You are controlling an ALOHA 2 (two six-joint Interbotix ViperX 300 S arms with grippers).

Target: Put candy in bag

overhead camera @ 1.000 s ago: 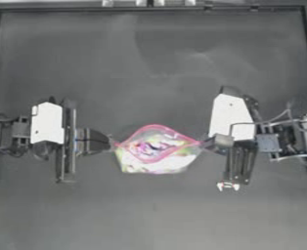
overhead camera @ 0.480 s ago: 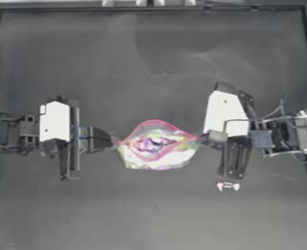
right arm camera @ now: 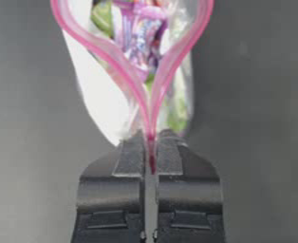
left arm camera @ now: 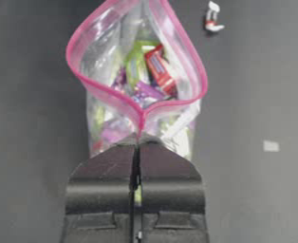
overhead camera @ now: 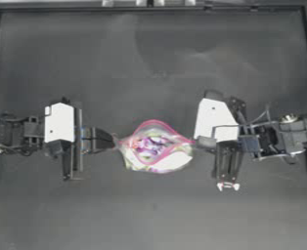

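- Since a second ago the left pincer (overhead camera: 115, 140) has slid a little toward the middle and the right arm has shifted, so the bag (overhead camera: 155, 148) now gapes wider — its pink rim bowed into a loop.
- Both pincers are clamped on the rim's ends: left shut on one corner, right pincer (right arm camera: 150, 142) shut on the opposite one.
- The candy (overhead camera: 227, 185) lies on the table (overhead camera: 149, 58) outside the bag, just beside the right arm — not yet in.
- Open table lies all round; the raised edges are well away.
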